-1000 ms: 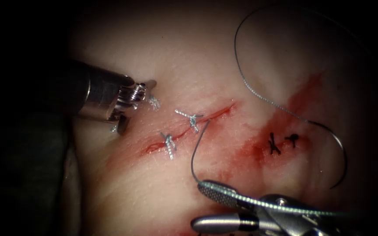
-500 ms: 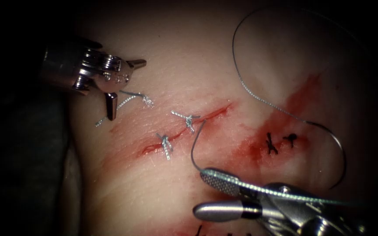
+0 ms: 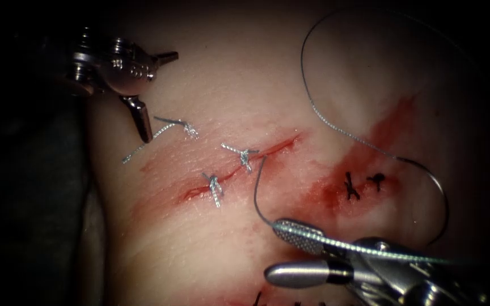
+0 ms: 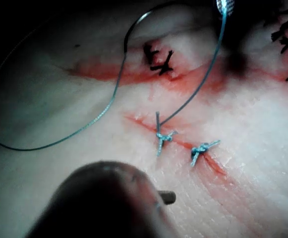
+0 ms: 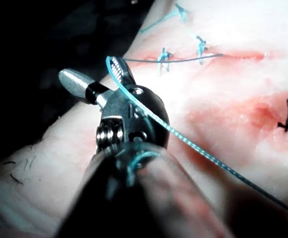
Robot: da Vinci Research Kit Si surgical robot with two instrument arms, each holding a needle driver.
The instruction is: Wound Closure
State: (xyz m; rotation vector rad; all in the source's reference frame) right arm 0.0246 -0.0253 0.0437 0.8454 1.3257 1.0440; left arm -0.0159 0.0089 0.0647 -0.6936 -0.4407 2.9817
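Gaping wide at upper left, your left tool (image 3: 151,93) grips nothing; your right tool (image 3: 290,252) gapes too, braided thread (image 3: 336,131) draped across its ridged jaw, needle lying at right

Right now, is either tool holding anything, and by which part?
The left tool has open jaws and holds nothing. The right tool has its jaws spread; the thread lies along its upper jaw, unclamped. No needle is held.

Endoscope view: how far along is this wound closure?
Done: two knotted stitches cross the cut; a cut end of thread lies left of it. In hand: thread runs from the cut over the right tool, jaws open; the left tool holds nothing. Left: the cut's right end is unstitched. The needle is lying at right.
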